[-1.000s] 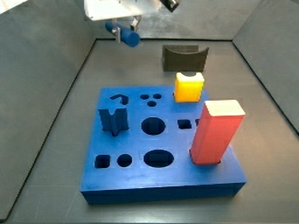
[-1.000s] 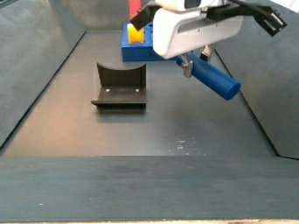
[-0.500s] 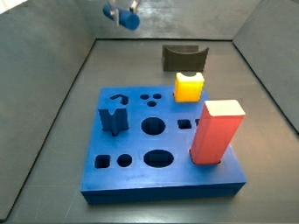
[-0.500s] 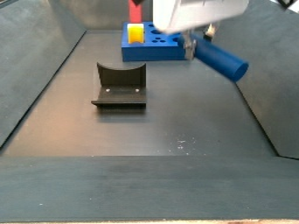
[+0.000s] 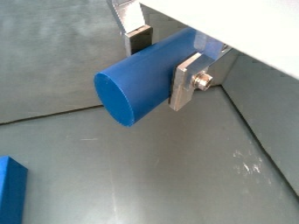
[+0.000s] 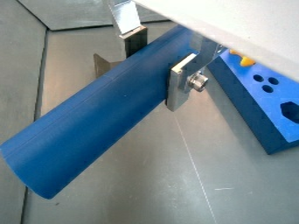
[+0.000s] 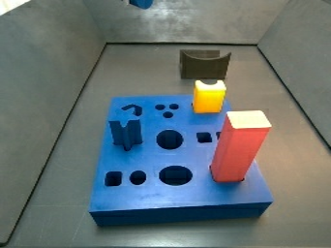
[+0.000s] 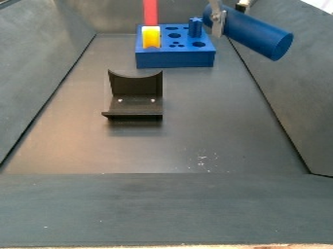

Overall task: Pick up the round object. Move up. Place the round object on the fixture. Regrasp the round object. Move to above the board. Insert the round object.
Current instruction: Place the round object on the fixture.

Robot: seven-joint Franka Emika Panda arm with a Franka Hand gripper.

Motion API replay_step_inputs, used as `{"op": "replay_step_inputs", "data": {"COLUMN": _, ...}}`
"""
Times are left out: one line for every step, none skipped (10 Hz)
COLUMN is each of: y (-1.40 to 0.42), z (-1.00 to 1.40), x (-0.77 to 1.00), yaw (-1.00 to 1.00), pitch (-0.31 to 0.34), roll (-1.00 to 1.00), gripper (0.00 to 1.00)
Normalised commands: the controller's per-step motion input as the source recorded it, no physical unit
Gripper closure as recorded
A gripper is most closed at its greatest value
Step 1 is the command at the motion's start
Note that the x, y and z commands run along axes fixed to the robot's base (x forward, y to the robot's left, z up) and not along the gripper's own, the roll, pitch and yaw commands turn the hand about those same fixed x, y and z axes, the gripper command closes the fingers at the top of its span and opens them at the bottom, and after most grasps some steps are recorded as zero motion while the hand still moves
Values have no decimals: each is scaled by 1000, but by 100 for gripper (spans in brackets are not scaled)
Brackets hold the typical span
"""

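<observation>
The round object (image 5: 140, 79) is a dark blue cylinder lying crosswise between my fingers (image 5: 184, 83), and my gripper (image 5: 162, 61) is shut on it. Both wrist views show this grasp, with the long peg (image 6: 100, 118) sticking far out from the gripper (image 6: 158, 66). In a side view the peg (image 8: 260, 37) hangs high above the floor, right of the fixture (image 8: 132, 94), with the gripper (image 8: 225, 19) at the picture's upper edge. Only the peg's tip (image 7: 139, 3) shows in a side view. The blue board (image 7: 142, 184) lies on the floor, and the dark fixture (image 7: 203, 64) stands behind it.
A tall red block (image 7: 239, 145) and a yellow cube (image 7: 208, 95) stand in the board. A dark blue notched piece (image 7: 126, 133) rises from its left part. Grey walls slope up round the floor. The board's corner (image 6: 263, 105) lies below the gripper.
The gripper has risen with the peg still held. In a side view it has left the frame upward, only the peg's tip remaining.
</observation>
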Motion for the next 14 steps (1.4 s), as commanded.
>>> {"op": "replay_step_inputs", "data": {"y": -556, "z": 284, "x": 1000, "yaw": -1000, "pitch": -64, "roll": 11, "gripper": 100}}
{"op": "replay_step_inputs", "data": {"y": -489, "z": 255, "x": 1000, "yaw": -1000, "pitch": -43, "roll": 2, "gripper": 100}}
{"op": "replay_step_inputs", "data": {"y": -423, "z": 227, "x": 1000, "yaw": -1000, "pitch": -17, "roll": -7, "gripper": 100}}
{"op": "replay_step_inputs", "data": {"y": -374, "z": 195, "x": 1000, "yaw": -1000, "pitch": 25, "roll": -17, "gripper": 100}}
{"op": "replay_step_inputs", "data": {"y": -314, "z": 166, "x": 1000, "yaw": -974, "pitch": 73, "roll": -27, "gripper": 100}}
{"op": "replay_step_inputs", "data": {"y": -248, "z": 136, "x": 1000, "yaw": -639, "pitch": 112, "roll": -30, "gripper": 100}}
{"op": "replay_step_inputs", "data": {"y": -211, "z": 117, "x": 1000, "yaw": -424, "pitch": 129, "roll": -30, "gripper": 100}}
{"op": "replay_step_inputs", "data": {"y": -167, "z": 96, "x": 1000, "yaw": -277, "pitch": 141, "roll": -28, "gripper": 100}}
{"op": "replay_step_inputs", "data": {"y": -131, "z": 80, "x": 1000, "yaw": -182, "pitch": 147, "roll": -26, "gripper": 100}}
{"op": "replay_step_inputs", "data": {"y": -91, "z": 59, "x": 1000, "yaw": -115, "pitch": 150, "roll": -22, "gripper": 100}}
{"op": "replay_step_inputs", "data": {"y": -62, "z": 49, "x": 979, "yaw": -87, "pitch": 155, "roll": -18, "gripper": 100}}
{"op": "replay_step_inputs", "data": {"y": -44, "z": 45, "x": 915, "yaw": -76, "pitch": 160, "roll": -16, "gripper": 100}}
{"op": "replay_step_inputs", "data": {"y": -22, "z": 31, "x": 790, "yaw": -63, "pitch": 163, "roll": -10, "gripper": 100}}
{"op": "replay_step_inputs", "data": {"y": -13, "z": 17, "x": 699, "yaw": -58, "pitch": 158, "roll": -7, "gripper": 100}}
